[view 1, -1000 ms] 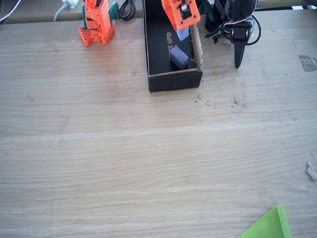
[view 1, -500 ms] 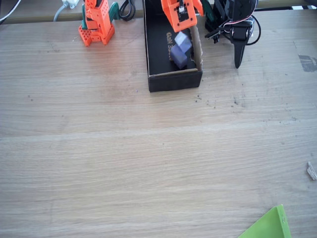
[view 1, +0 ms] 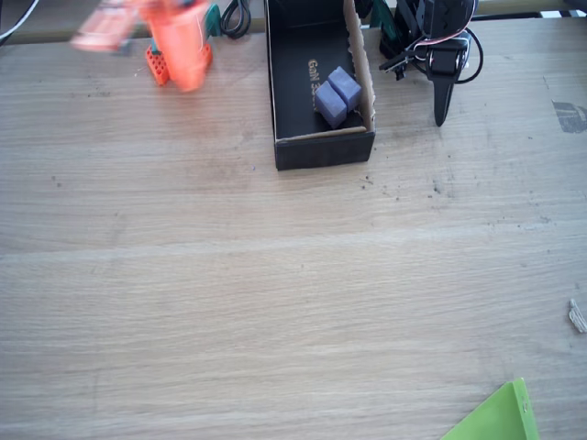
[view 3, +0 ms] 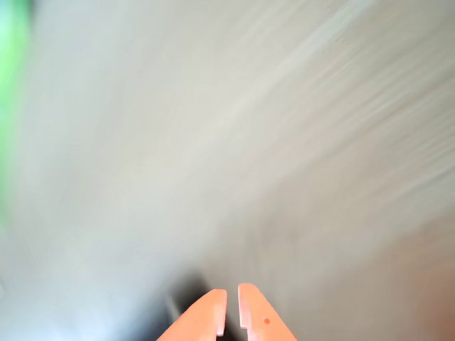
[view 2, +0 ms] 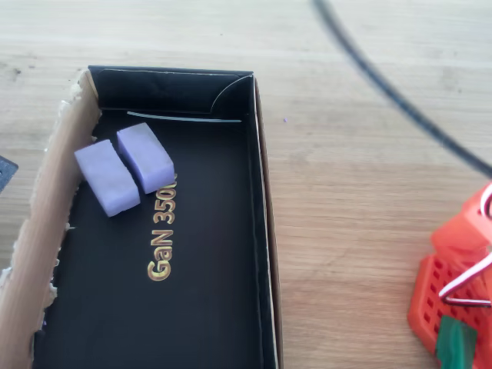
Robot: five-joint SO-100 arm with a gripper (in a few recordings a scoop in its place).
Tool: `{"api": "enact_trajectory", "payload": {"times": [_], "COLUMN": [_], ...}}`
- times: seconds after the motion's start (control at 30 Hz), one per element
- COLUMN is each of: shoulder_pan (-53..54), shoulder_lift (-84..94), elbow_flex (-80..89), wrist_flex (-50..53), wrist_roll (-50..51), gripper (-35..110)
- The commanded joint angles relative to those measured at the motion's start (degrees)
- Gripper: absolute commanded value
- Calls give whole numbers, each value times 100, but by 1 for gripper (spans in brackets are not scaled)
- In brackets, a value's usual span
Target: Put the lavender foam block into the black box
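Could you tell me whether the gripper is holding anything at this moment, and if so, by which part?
Nothing is held. In the wrist view the gripper shows bare jaws, nearly closed. The lavender foam block lies in the black box.

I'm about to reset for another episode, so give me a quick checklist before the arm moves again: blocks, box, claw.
1. Lavender foam block on the black box floor: ok.
2. Darker purple block beside it, sides touching or nearly so: ok.
3. Box upright on the wooden table: ok.
4. Claw carrying nothing, fingers nearly together: ok.
5. Arm at rest: not ok, wrist view motion-blurred.
6. Arm's exact pose: cannot tell.
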Motion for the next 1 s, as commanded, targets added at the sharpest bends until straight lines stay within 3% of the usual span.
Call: {"api": "enact_trajectory", "payload": {"times": [0.0, 0.1, 0.2, 0.4, 0.63, 0.73, 0.97], "shoulder_pan": [1222, 1178, 853, 659, 703, 712, 879], "shoulder_lift": [492, 1292, 2101, 1775, 4289, 4438, 4720], "elbow_flex": [1037, 2197, 3498, 4623, 6135, 6135, 6144], "wrist_flex": [-1116, -2057, -2663, -3683, -2830, -2681, -1802], "wrist_roll": [-246, -642, -431, -686, -879, -993, -97], "gripper": [0, 0, 0, 0, 0, 0, 0]}}
